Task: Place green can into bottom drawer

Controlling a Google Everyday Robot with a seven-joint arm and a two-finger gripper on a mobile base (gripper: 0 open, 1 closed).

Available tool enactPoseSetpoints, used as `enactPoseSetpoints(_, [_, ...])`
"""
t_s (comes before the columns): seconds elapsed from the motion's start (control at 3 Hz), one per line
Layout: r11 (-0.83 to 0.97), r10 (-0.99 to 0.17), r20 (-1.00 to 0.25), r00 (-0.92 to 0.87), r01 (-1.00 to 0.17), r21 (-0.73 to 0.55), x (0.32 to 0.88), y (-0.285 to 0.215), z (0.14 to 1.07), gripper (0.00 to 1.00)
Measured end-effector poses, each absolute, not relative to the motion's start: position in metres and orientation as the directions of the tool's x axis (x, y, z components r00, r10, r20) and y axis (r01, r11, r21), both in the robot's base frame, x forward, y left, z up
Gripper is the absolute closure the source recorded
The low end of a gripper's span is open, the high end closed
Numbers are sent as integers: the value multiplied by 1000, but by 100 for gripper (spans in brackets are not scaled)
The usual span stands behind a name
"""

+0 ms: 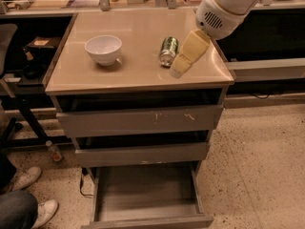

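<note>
gripper hangs beside green can near tabletop's front edge.

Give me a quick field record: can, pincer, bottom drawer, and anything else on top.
green can: lying on its side on the cabinet top, right of centre
pincer: over the cabinet top, close beside the can's right; contact cannot be told; can not lifted
bottom drawer: pulled open, can not in it
white bowl: upright, left of the can, apart from it
task status: can not yet moved to the drawer
</note>
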State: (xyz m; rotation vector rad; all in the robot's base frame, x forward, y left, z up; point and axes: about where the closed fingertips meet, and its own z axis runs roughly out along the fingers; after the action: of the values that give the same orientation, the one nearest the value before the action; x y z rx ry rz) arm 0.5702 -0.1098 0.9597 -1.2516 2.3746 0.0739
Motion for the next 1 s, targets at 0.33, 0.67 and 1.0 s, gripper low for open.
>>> enactPoseSetpoints(0.33, [586, -770, -414, -485, -794, -159, 570, -110, 960, 0])
enactPoseSetpoints(0.67, [601, -762, -410, -501, -784, -159, 590, -98, 959, 0])
enactPoseSetpoints(1.0, [580, -789, -373, -488, -791, -194, 640, -76, 973, 0])
